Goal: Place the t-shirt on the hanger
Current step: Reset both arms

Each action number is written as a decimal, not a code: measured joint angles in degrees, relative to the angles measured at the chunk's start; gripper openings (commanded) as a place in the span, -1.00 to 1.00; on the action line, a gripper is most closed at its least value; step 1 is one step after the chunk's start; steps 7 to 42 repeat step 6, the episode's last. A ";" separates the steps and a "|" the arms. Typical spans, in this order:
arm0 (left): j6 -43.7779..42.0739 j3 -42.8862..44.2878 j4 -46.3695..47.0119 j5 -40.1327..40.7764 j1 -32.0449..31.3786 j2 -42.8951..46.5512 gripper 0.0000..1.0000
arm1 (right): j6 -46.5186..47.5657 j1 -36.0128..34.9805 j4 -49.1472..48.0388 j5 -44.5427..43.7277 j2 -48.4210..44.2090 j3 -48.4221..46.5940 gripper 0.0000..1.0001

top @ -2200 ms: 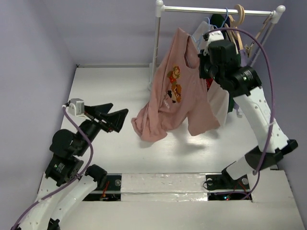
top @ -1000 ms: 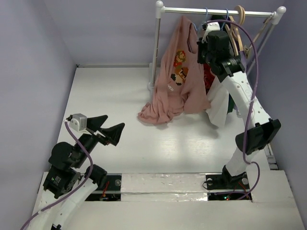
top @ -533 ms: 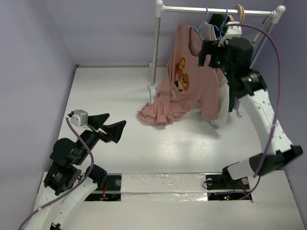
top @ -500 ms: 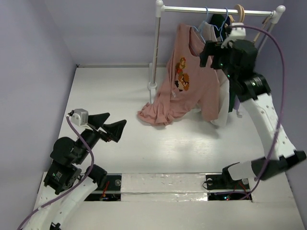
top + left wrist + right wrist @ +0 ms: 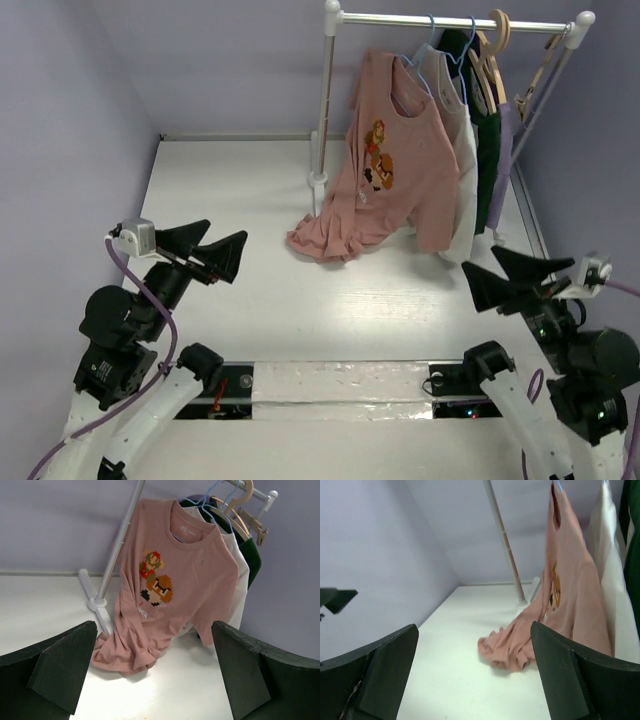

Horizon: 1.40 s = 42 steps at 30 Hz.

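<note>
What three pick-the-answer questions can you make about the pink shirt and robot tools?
1. Where does the bottom of the dusty-pink short-sleeved t-shirt lie? A on the white table; B in a basket; C over a robot arm.
2. What colour is the thin wire hanger holding it? A red; B light blue; C black.
3. How are the left tool and the right tool? A shut on cloth; B shut on the hanger; C open, empty.
Answers: A, its hem pools on the table; B, its hook is light blue; C, both gape with nothing held.

Bright, even light; sharp, soft shadows
</note>
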<state>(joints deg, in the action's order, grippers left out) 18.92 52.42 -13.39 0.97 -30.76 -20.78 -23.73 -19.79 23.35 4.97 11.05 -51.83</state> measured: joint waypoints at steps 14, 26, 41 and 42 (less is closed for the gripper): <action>0.00 -0.44 -0.81 1.18 0.00 0.35 0.98 | -3.61 0.00 8.33 -1.46 -8.79 5.73 1.00; 0.00 -0.44 -0.81 1.18 0.00 0.35 0.98 | -3.61 0.00 8.33 -1.46 -8.79 5.73 1.00; 0.00 -0.44 -0.81 1.18 0.00 0.35 0.98 | -3.61 0.00 8.33 -1.46 -8.79 5.73 1.00; 0.00 -0.44 -0.81 1.18 0.00 0.35 0.98 | -3.61 0.00 8.33 -1.46 -8.79 5.73 1.00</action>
